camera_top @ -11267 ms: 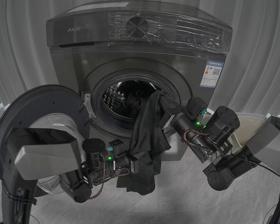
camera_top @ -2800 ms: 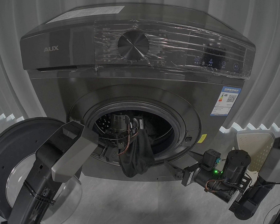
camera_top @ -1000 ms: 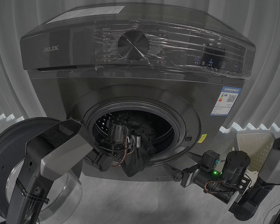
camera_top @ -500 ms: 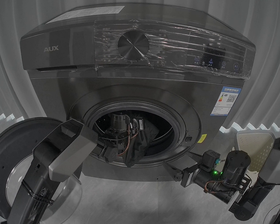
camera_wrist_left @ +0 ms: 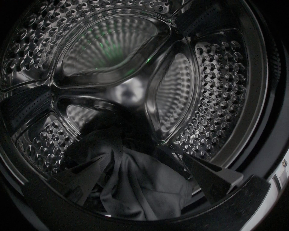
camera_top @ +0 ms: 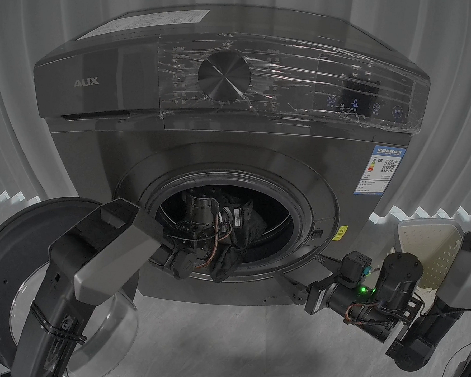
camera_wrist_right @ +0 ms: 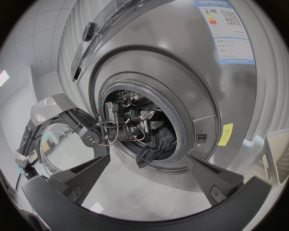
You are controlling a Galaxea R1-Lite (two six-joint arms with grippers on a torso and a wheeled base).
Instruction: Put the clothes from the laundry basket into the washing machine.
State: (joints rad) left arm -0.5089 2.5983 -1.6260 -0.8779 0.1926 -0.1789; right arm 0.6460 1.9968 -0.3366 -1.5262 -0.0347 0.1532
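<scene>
**Nearly in: dark garment point(camera_top: 235, 252) with one tail trailing out**

We see the garment mostly inside the washing machine point(camera_top: 222, 143), bunched low in the drum point(camera_wrist_left: 216, 75). One tail spills over the door seal point(camera_top: 298, 230) at 6 o'clock of the opening. Our left gripper point(camera_wrist_left: 144, 158) sits inside the drum mouth with its fingers spread wide. The cloth lies beneath and between them, unpinched. Our right gripper point(camera_top: 288, 287) hangs outside at 4 o'clock of the opening, likewise spread and empty. The laundry basket point(camera_top: 432, 251) stands out at 3 o'clock of the opening, and we cannot see what it contains.

We judge the cloth to be light, limp and a little slippery: it folds and trails, and it cannot be pushed in from one end. The best hold looks to be the hanging tail itself, pinched on a thick fold near the seal. We would then carry it deep toward the back of the drum, so no edge snags the rubber or slides out.
</scene>
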